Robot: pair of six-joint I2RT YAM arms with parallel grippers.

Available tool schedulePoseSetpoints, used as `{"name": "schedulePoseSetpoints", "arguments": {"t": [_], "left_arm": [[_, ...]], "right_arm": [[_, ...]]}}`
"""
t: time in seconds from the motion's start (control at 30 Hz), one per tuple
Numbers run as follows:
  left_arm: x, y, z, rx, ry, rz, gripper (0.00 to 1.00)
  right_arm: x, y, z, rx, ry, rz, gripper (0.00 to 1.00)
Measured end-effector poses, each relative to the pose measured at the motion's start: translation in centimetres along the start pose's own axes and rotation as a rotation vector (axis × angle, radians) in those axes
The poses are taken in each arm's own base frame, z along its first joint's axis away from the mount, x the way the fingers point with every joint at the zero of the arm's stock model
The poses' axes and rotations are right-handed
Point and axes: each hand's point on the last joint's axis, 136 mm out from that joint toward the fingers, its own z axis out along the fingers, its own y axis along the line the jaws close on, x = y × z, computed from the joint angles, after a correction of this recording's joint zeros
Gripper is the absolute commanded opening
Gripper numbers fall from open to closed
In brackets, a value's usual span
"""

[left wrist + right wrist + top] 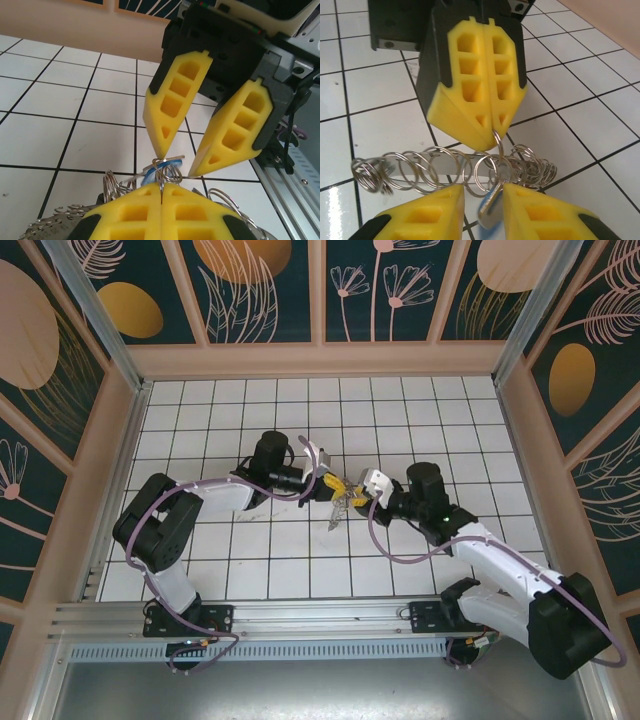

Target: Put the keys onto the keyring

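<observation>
The left arm (165,525) and right arm (520,585) are chunky black-and-white links, with lavender cables (215,485) looping along them. The left gripper (491,131) and right gripper (177,164) carry wedge-shaped yellow fingers (172,107), hollowed with pockets, on black mounts. What may be a green light (443,512) glows on the right arm.

The white tiled table (230,570) is seen from above, enclosed by panels painted with flowers. The left arm is bolted at 7 o'clock and the right arm at 5 o'clock, and both are bent inward toward the centre. There the yellow-fingered left tool (333,483) and right tool (357,497) are set tip to tip. The keyring (336,516), a small grey metal bunch, is seen just at 6 o'clock of the tips, its detail too small to be told.
</observation>
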Motion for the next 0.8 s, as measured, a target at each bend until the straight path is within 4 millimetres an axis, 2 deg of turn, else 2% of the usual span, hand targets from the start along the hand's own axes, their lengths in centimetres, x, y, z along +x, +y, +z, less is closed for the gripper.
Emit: {"name": "schedulePoseSetpoints", "arguments": {"t": [0.1,0.17,0.3,0.47,0.6,0.8], "left_arm": [[-0.2,0.0,0.0,0.003,-0.007,-0.001,0.0],[-0.3,0.0,-0.1,0.001,-0.015,-0.003,0.0],[-0.3,-0.2,-0.2,0.004,-0.031,-0.028,0.0],[-0.7,-0.2,-0.4,0.001,-0.057,-0.041,0.0],[-1.0,-0.3,-0.5,-0.001,-0.075,-0.046,0.0],[-1.9,-0.4,-0.5,0.003,-0.104,-0.033,0.0]], "right_arm": [[0.3,-0.4,0.2,0.015,0.007,0.001,0.19],[0.6,-0.4,0.5,0.005,0.015,0.003,0.09],[1.3,0.0,1.2,-0.027,0.027,0.016,0.08],[0.8,0.4,1.3,-0.049,-0.005,0.027,0.14],[0.6,1.2,1.5,-0.076,-0.017,0.024,0.14],[0.5,1.3,1.7,-0.029,0.001,0.002,0.2]]}}
